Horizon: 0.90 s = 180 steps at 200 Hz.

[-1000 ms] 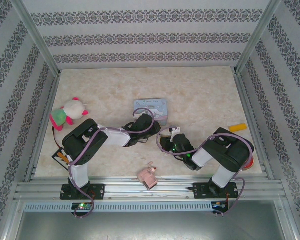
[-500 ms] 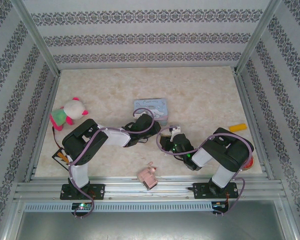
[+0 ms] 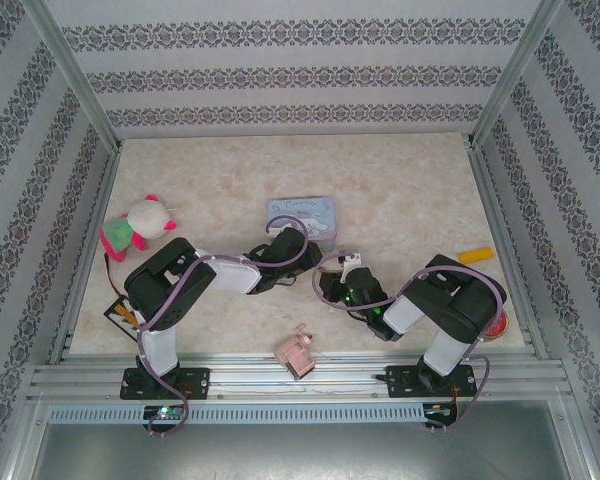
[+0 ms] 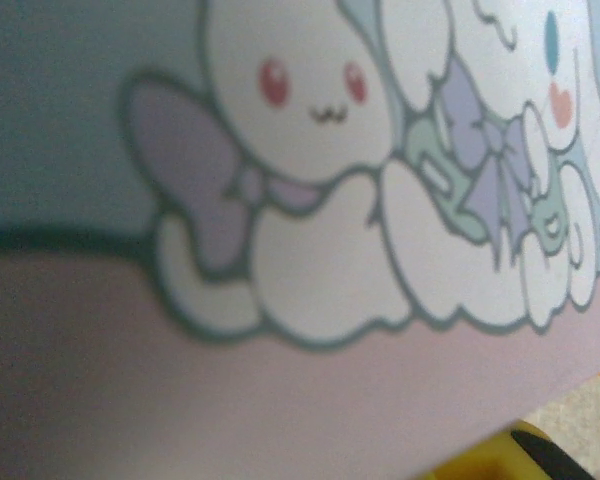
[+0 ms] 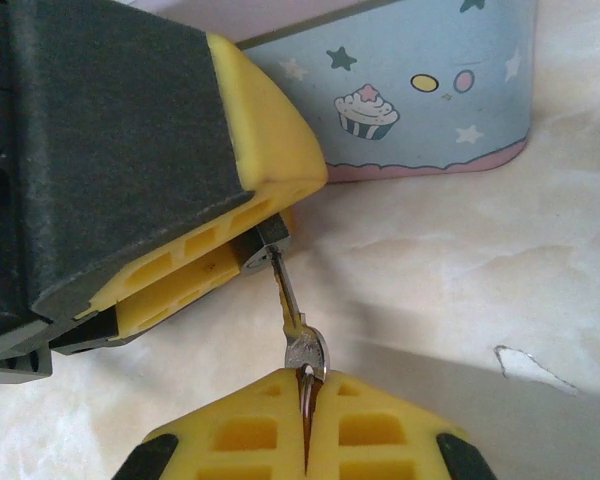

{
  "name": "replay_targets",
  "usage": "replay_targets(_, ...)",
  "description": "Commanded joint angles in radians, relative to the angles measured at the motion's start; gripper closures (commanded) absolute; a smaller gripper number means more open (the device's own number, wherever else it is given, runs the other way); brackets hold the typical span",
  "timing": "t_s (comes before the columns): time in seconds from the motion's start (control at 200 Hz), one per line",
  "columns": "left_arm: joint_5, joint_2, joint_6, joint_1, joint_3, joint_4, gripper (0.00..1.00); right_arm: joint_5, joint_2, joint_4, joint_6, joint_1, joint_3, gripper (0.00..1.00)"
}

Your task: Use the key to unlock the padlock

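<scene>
No text, label or number is legible.

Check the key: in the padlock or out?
In, it appears: the key runs from the right gripper into the padlock clamped by the left gripper.

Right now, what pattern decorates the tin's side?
Tin: stars and a cupcake on pale blue; right wrist view.

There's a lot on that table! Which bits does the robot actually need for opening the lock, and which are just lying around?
In use:
- padlock, pinched in the left hand
- key, held by the right hand, its tip at the padlock

Lying about:
- blue tin
- plush toy
- pink blocky object
- yellow piece
</scene>
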Motion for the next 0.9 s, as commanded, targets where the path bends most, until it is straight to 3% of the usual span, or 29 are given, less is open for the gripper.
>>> replay_targets(0.0,0.021,-0.022,-0.024,-0.005,0.002,0.079,0.91,0.01,0.012,0.081,-0.014,0.008,0.009,1.0)
replay_targets(0.615,0.038,-0.021,-0.045,-0.003,-0.006,0.107,0.91,-0.014,0.022,0.134,-0.024,0.01,-0.017,1.0)
replay_targets(0.894,0.131,-0.016,-0.108,0.018,0.005,0.089,0.95,-0.009,0.025,0.134,-0.017,0.01,-0.029,1.0)
